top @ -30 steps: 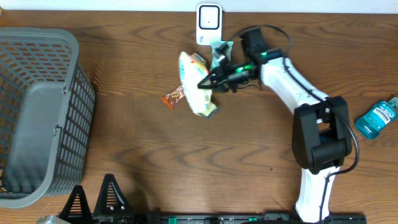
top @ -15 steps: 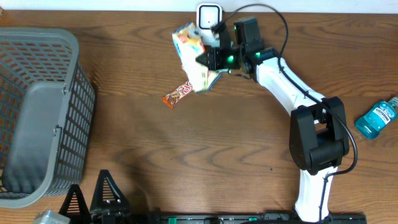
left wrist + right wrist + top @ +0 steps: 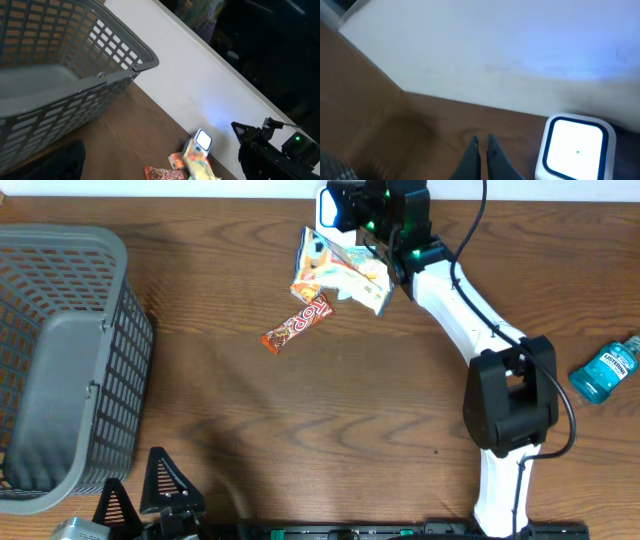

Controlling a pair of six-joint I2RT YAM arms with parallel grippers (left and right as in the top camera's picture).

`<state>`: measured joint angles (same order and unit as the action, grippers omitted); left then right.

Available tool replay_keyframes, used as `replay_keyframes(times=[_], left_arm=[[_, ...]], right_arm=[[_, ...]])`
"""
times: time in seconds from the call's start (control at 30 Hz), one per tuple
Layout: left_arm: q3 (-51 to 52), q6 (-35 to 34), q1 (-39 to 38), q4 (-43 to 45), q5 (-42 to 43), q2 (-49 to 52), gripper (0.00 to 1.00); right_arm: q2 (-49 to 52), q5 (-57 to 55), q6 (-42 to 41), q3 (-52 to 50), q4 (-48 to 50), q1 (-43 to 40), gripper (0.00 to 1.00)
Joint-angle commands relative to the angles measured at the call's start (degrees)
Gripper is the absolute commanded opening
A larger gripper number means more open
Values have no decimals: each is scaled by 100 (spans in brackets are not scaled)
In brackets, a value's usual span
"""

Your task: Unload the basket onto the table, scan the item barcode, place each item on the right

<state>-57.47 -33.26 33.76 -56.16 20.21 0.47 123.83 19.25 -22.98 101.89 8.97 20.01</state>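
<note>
The right gripper [image 3: 483,142] points its two dark fingertips, pressed close together, toward the far white wall [image 3: 485,45] across the brown wooden table [image 3: 395,130]. Near them on the right stands a white scanner [image 3: 575,148], its window lit, with a bluish glow on the wall behind.

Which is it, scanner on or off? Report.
On. The scanner face glows bright white, with a bluish sheen on the wall behind it.
</note>
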Motion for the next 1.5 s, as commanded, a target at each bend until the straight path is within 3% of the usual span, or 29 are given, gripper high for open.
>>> replay_keyframes(times=[0.0,0.27,0.4,0.8,1.0,1.2,1.33,1.37,1.47], left_arm=[[37,-52,63,33,-35,-31,98],[37,-52,63,33,-33,-31,98],[70,-52,63,55,-33,-31,98],[203,-52,63,205,-33,-31,98],[203,-55,63,208,-33,-31,98],[203,-52,61,225,-33,-31,98],[203,-52,61,225,-33,-31,98],[203,-52,63,225,-33,-31,98],[203,-52,61,225,-33,-31,98]], right_arm=[[334,63,-125,129,-256,184,9],[341,-284,1908,133,-1792,457,57],[339,-315,2730,140,-2522,474,72],[343,-1491,4122,214,-3775,463,74],[660,-2201,4242,214,-3825,474,74],[1161,-2221,4236,214,-3838,435,61],[1307,-2446,4065,214,-3834,450,8],[1261,-2496,3722,227,-3838,476,1],[1069,-2487,3014,310,-3882,533,1]])
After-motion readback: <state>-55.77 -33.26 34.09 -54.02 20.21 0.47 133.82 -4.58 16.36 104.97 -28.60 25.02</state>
